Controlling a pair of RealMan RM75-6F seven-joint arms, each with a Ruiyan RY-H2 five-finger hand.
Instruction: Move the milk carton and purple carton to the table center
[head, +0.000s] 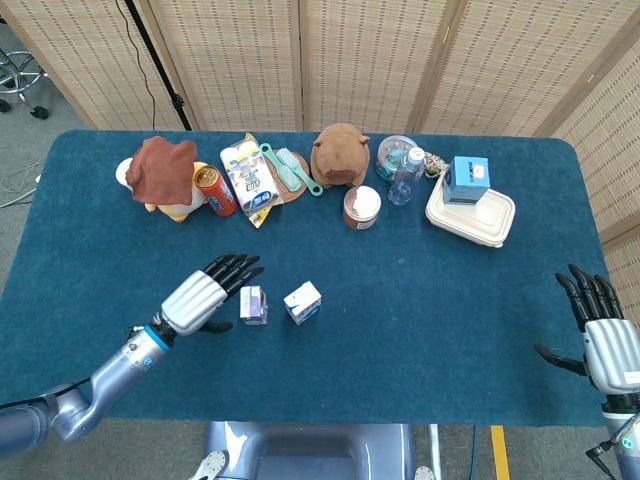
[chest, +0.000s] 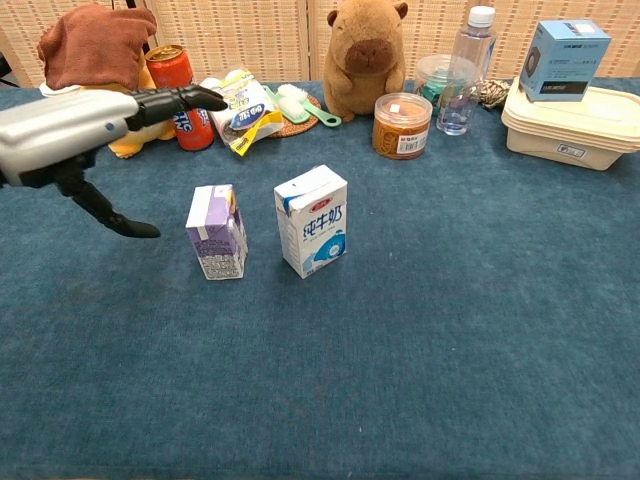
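Note:
The purple carton (chest: 216, 231) (head: 253, 304) stands upright on the blue table, just left of the white and blue milk carton (chest: 312, 220) (head: 302, 302). Both sit near the table's middle, a small gap between them. My left hand (head: 203, 292) (chest: 75, 125) hovers to the left of the purple carton, fingers spread, holding nothing and apart from it. My right hand (head: 600, 333) is at the table's right edge, fingers spread, empty, seen only in the head view.
Along the far edge stand a plush with a brown cloth (head: 160, 175), a red can (head: 214, 189), a snack bag (head: 249, 176), a capybara plush (head: 338, 153), a jar (head: 361, 207), a bottle (head: 404, 173) and a blue box on a food container (head: 470, 205).

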